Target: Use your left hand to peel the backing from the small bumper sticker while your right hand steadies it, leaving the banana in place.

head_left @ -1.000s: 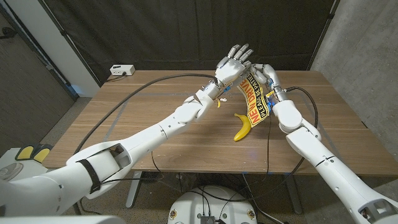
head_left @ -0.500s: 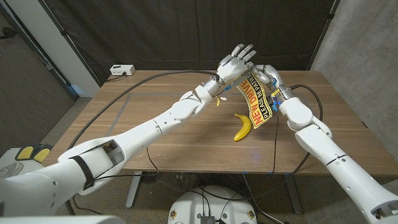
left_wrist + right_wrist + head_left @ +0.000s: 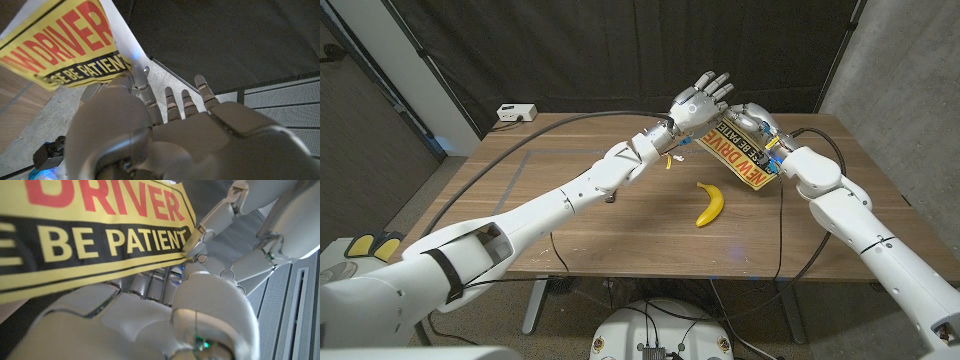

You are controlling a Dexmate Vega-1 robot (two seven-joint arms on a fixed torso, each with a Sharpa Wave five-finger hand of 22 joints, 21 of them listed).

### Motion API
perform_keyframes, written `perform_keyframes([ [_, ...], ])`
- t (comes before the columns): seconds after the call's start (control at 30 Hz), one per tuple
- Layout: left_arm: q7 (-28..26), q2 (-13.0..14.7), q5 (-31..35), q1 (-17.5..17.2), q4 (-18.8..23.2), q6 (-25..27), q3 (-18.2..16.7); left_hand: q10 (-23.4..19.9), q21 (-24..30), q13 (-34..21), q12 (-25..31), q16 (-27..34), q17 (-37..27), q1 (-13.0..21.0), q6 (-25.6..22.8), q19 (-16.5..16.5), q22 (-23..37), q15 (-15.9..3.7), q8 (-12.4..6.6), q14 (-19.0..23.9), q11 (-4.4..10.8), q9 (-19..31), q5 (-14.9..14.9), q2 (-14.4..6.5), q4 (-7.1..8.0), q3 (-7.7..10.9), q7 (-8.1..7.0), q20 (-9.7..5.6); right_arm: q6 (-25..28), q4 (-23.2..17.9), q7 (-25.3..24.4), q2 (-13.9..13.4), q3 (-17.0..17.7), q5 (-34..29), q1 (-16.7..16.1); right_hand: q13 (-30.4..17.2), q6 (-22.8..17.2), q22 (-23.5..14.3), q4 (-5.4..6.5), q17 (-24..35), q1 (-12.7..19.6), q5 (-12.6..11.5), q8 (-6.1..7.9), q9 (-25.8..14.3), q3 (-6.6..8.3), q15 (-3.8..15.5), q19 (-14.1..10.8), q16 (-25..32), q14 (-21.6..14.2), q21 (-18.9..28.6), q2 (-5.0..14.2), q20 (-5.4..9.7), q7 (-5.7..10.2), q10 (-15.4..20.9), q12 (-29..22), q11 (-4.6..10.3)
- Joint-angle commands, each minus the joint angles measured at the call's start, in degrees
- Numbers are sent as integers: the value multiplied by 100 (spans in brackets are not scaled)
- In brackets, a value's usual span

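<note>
Above the banana, the right hand clamps the sticker; the left hand, fingers apart, touches its corner. It should pinch only the backing there.

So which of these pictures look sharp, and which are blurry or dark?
Head view: evenly lit and sharp, the banana and sticker crisp against the wooden table. Left wrist view: dim, the left hand close and soft, the sticker's lettering slightly blurred. Right wrist view: lettering readable, but the right hand up close is out of focus.
</note>
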State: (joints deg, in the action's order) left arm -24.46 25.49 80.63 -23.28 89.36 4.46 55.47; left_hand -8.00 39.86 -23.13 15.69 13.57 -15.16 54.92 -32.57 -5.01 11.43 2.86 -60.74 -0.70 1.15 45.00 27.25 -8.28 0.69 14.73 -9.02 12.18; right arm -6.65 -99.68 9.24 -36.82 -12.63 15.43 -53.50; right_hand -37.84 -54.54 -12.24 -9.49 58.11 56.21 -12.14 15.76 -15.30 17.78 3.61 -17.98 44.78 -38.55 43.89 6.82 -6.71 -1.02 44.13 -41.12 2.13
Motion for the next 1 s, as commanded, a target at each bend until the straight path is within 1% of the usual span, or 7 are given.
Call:
perform_keyframes([
  [0.03,69,77,-10,-87,141,-20,-120,-45,24,-10,39,23,-12,75,48,55,17,-2,-11,34,21,15,34,-8,9,-25,-145,24,-291,599,992,208,57,448,280,76,529,12,388,-177,-785,83,-379,86,-136,40,201,-412,326,68,-202,-113,70,-593,281,-137],
  [0.23,42,92,-249,-134,181,-115,-212,-66,25,-10,42,32,-9,87,47,71,15,-10,-8,63,-7,12,42,-17,14,-32,-134,24,-791,1220,1513,487,128,809,451,427,1146,27,471,-700,-1296,11,-523,183,-103,-197,464,-995,709,59,-203,-208,-57,-1140,800,-445],
  [0.4,137,99,-651,-197,264,-219,-342,-81,27,-11,45,34,-7,93,73,81,15,-16,-8,69,11,29,46,-24,19,-36,-128,24,-833,1241,1470,498,188,662,460,681,1304,51,-48,-899,-791,-477,-437,233,444,-119,594,-1265,882,80,-184,-231,3,-1316,1147,-327],
  [0.5,179,101,-805,-214,295,-248,-382,-84,28,-11,44,34,-7,95,88,88,14,-17,-5,71,1,34,48,-30,23,-36,-130,24,-716,1062,1172,509,227,493,375,546,261,59,-151,-654,-30,-834,16,112,966,260,290,-874,283,302,-312,11,154,-310,747,-70],
  [0.63,191,102,-929,-220,310,-269,-400,-89,31,-11,43,35,-6,97,112,99,14,-15,-5,73,-3,50,50,-42,30,-37,-121,24,-731,964,989,469,198,271,345,147,-367,31,-33,345,383,-440,402,-176,817,479,144,11,144,553,-184,213,100,157,289,-4],
  [0.83,142,94,-1048,-233,296,-295,-391,-115,34,-11,50,36,-6,98,130,113,14,-11,-12,80,0,73,51,-53,41,-40,-118,24,-572,637,405,469,178,-66,175,-448,242,15,375,908,240,18,445,-678,604,610,560,276,573,637,429,525,103,-361,40,70],
  [1.0,116,120,-1093,-264,311,-321,-365,-115,35,-12,47,38,-6,100,135,121,13,-14,7,84,-31,47,51,-61,48,-41,-130,23,-936,729,-105,718,214,-128,55,-1152,754,6,777,1180,117,-34,801,-1382,731,735,835,366,767,776,488,593,287,-803,-259,270],
])
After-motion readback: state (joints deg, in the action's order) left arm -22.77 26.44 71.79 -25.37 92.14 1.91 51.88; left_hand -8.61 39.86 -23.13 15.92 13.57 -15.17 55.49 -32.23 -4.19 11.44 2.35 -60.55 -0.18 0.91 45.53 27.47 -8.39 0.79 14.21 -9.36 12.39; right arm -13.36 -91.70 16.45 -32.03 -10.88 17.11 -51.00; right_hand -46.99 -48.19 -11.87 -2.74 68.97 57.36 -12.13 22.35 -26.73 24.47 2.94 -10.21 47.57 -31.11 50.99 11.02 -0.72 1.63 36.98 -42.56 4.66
